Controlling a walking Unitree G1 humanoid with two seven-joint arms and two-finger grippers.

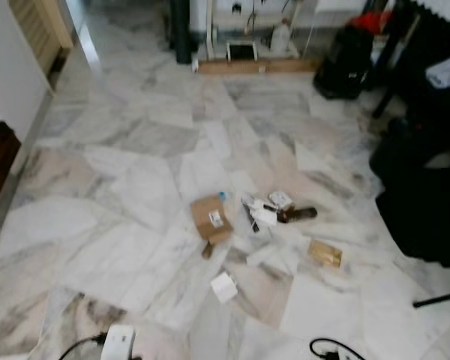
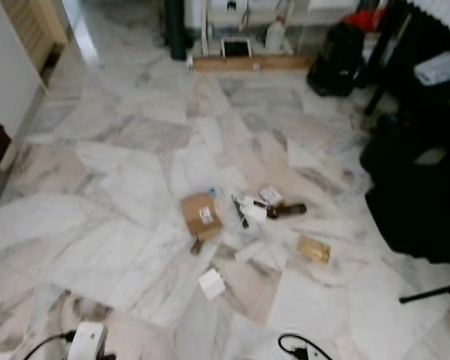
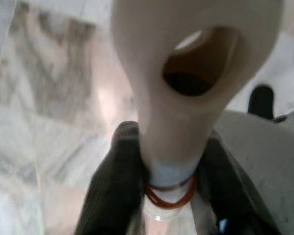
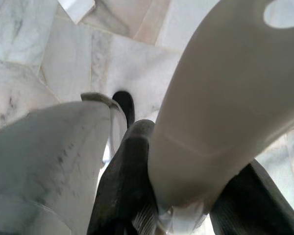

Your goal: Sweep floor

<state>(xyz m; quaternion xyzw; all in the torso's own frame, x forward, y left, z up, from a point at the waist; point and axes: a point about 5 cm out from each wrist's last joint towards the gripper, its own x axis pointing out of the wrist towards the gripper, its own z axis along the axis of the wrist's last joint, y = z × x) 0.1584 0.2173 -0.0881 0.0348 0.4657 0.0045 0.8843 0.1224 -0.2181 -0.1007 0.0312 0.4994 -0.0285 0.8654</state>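
Left wrist view: the left gripper (image 3: 169, 196) has both black fingers (image 3: 115, 186) clamped round a cream plastic handle (image 3: 186, 63) w/ a hang-hole at its end and red rubber bands just above the grip. Right wrist view: same story, the right gripper (image 4: 179, 196) is closed on a second cream handle (image 4: 225, 98), w/ a pale grey scoop-like body (image 4: 44, 161) just beside it, prob. a dustpan, tho I can't be sure which handle is broom and which is pan.

Handling, as I'd judge it: both handles look like light, stiff, hollow plastic, smooth and a bit slippery, so a grip low on the shaft, near the bands, seems right; light tools, little force needed.

The litter is what gets swept. Taking the brown cardboard box (image 1: 211, 217) on the marble floor (image 1: 120, 150) as landmark:
- dark bottle (image 1: 298, 214) and a clump of white paper scraps (image 1: 264, 214), near it, on the side toward the black bags (image 1: 424, 187)
- small tan packet (image 1: 325, 253), further that way and nearer the robot
- white folded paper (image 1: 223, 287), nearer the robot
- small brown stub (image 1: 207, 250), touching the box's near edge or v. close

All light, flat stuff; the bottle may roll. Black cables (image 1: 334, 349) seen nearer the robot than the box are the robot's own, at its grippers.
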